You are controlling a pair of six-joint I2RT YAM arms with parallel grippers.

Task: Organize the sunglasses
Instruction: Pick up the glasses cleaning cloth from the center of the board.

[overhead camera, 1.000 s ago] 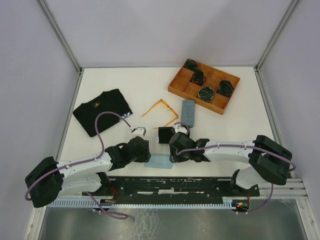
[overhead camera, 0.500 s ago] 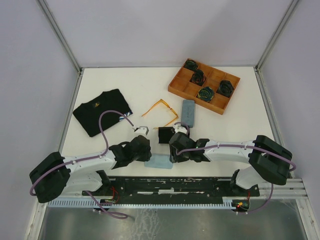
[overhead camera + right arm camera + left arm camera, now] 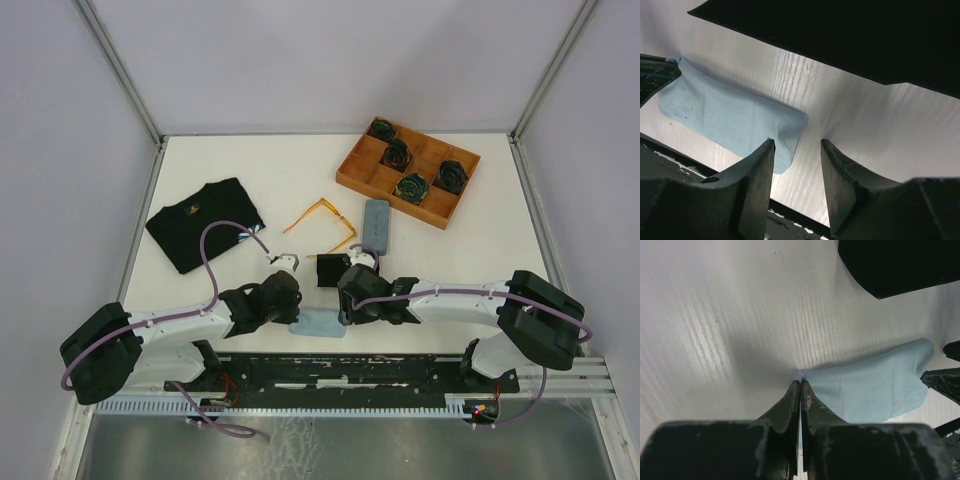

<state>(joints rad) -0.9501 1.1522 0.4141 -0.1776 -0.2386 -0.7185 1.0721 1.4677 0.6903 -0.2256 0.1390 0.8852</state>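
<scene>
The left arm has edged right since a second ago, and the left gripper point(image 3: 801, 386) has shut on a corner of the blue cloth point(image 3: 870, 385) lying on the table point(image 3: 250, 170). The right gripper point(image 3: 797, 142) hangs over the cloth's other end, jaws apart and empty. The orange sunglasses point(image 3: 338, 217) lie unfolded farther back, beside the grey case point(image 3: 376, 226). They look light, thin and probably brittle, so grip the front frame near the bridge.

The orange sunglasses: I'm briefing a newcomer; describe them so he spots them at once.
On the white table, find the wooden tray at the far right. Just left of the grey-blue case in front of it lie the orange sunglasses, arms open. Nothing else is a thin orange frame.
</scene>
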